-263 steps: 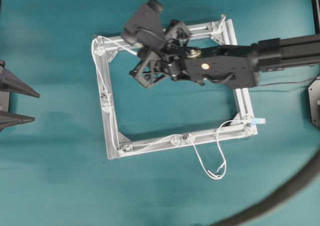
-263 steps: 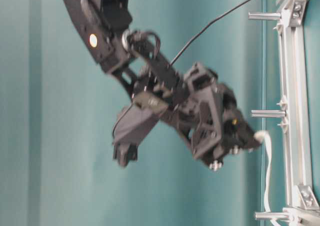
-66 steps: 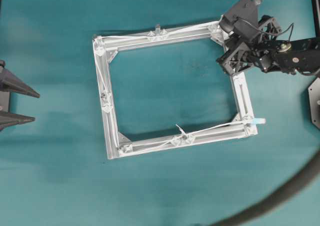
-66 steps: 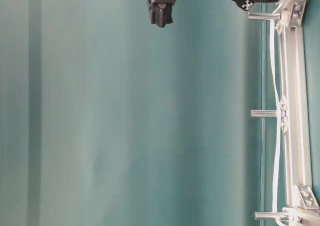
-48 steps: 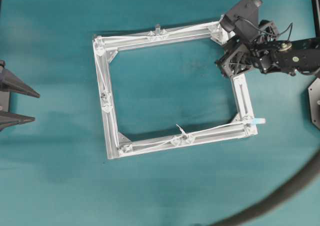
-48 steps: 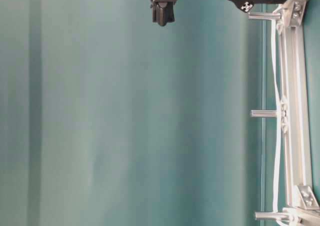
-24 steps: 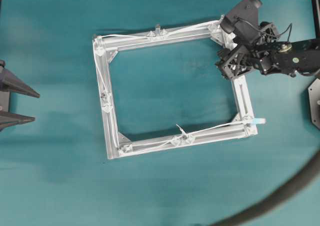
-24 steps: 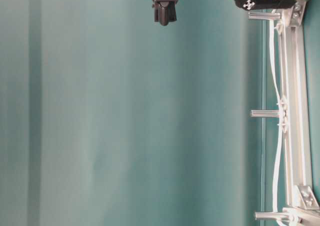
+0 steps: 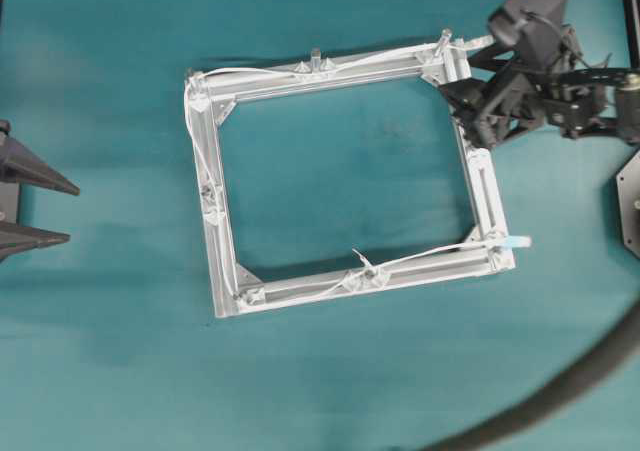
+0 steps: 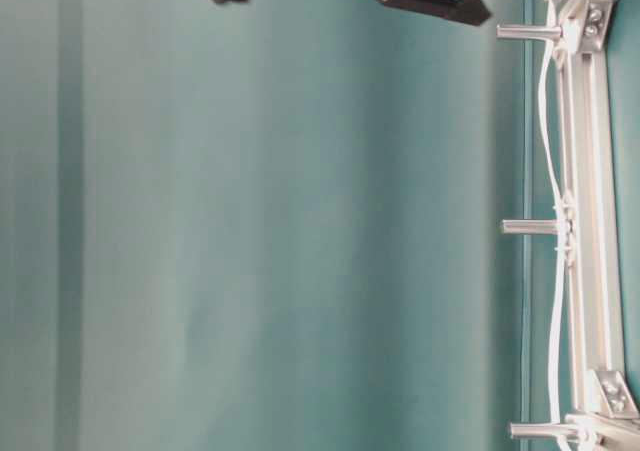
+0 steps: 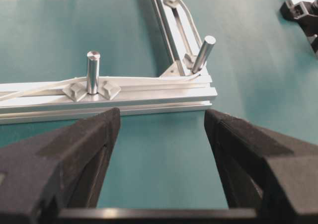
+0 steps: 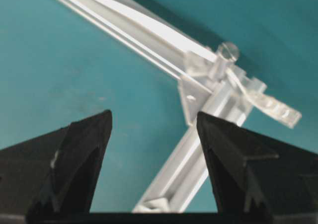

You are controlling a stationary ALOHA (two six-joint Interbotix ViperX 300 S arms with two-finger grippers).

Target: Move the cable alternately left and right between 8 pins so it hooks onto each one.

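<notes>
White, thin and limp, the cable point(image 9: 205, 161) lies threaded along the aluminium frame point(image 9: 485, 186), hooked around the pins point(image 11: 93, 71); its clear plug tip point(image 12: 276, 110) rests past the far right corner; judged light, flexible, prone to slipping off a peg when slack; best gripped just behind the plug. Right gripper point(image 9: 478, 121) hangs beside that corner, jaws spread, empty; left gripper point(image 11: 161, 157) likewise spread, grasping nothing.
</notes>
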